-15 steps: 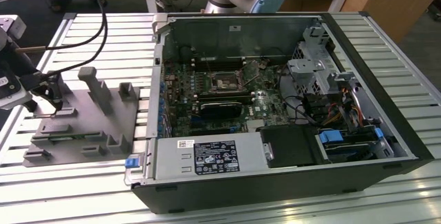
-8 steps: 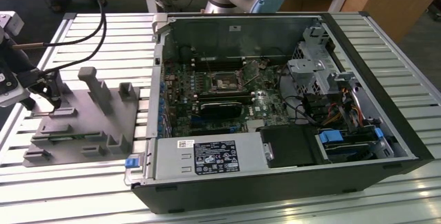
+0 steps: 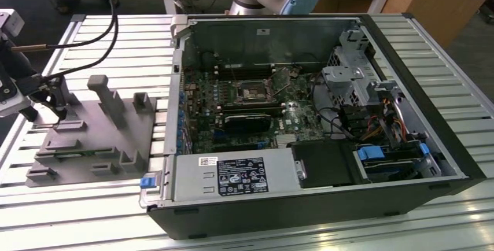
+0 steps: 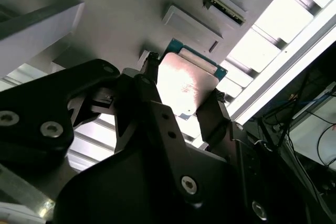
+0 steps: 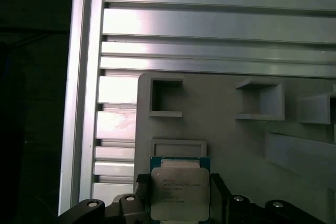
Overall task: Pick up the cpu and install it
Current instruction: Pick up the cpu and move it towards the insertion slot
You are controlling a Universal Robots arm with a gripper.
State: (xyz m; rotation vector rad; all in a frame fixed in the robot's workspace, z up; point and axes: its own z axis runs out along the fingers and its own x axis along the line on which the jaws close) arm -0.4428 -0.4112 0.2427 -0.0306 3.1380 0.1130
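Observation:
The cpu [image 5: 177, 192] is a flat square chip with a silver-grey top plate and a thin green edge. It sits between the two black fingers of my gripper [image 5: 178, 184], just beside a shallow square recess [image 5: 178, 148] in the grey fixture. In the second wrist view the fingers [image 4: 148, 72] press on opposite edges of the cpu [image 4: 186, 85], so the gripper [image 4: 184, 81] is shut on it. In the exterior view the gripper [image 3: 48, 99] hangs over the far left end of the grey fixture [image 3: 92, 141]. The motherboard socket [image 3: 253, 93] lies open inside the computer case.
The open black computer case [image 3: 324, 205] lies on the slatted aluminium table [image 3: 100, 37], at the exterior view's right of the fixture. Grey posts [image 3: 104, 92] stand up from the fixture. Cables [image 3: 108, 25] hang from the arm. The table edge [image 5: 81, 103] runs beside the fixture.

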